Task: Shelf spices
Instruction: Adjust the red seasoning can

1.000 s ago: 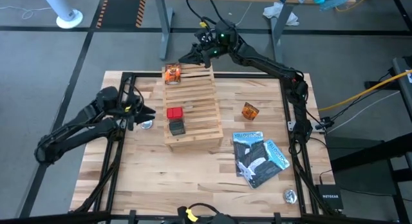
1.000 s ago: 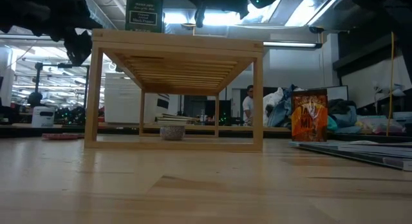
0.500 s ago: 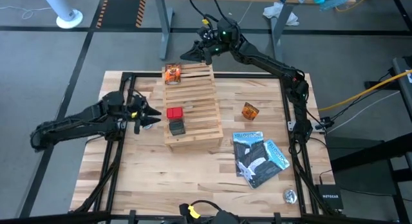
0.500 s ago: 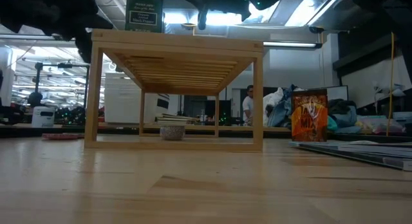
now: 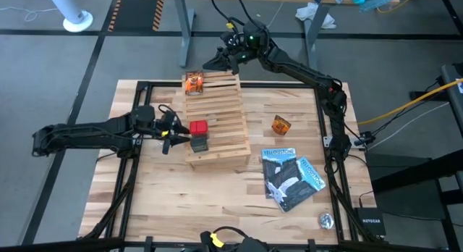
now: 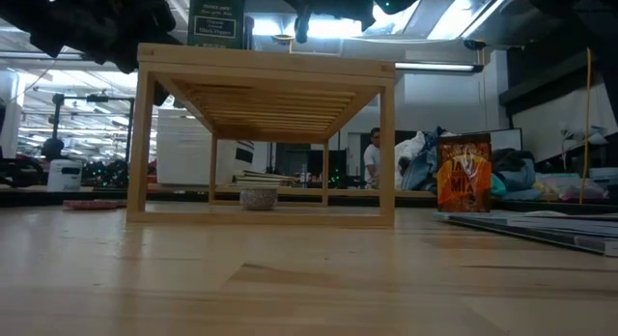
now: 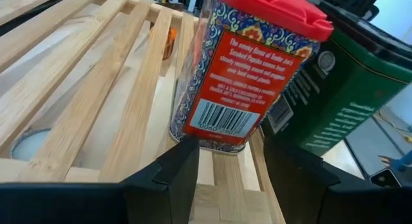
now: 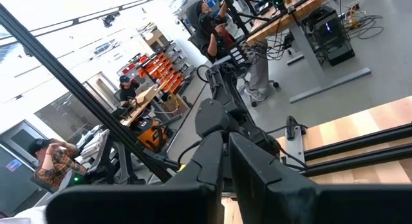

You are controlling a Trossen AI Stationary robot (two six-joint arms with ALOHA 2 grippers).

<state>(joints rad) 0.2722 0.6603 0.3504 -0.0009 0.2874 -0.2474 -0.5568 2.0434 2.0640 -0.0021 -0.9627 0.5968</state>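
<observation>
**Left gripper lined up on the red spice box at the shelf's edge**

The left gripper [image 5: 173, 133] reaches in from the shelf's [image 5: 224, 107] left side, jaws apart with nothing between them, pointed at the red box [image 5: 197, 127]. That box stands on the slats beside the dark grey box [image 5: 199, 143]. One orange-brown packet [image 5: 193, 82] stands at the shelf's far end; another packet [image 5: 281, 124] waits on the table [image 5: 217, 194].

The red box looks like a rigid tin with a plastic lid [image 7: 283, 8]: probably light, stiff, and smooth enough to slip. Pinching its flat sides low on the body seems safer than the lid. The packets look crinkly and soft.

The right gripper [image 5: 210, 64] hovers beyond the shelf's far edge, jaws together. The low view shows only the dark box's [image 6: 216, 17] label, and the red box is hidden.
</observation>
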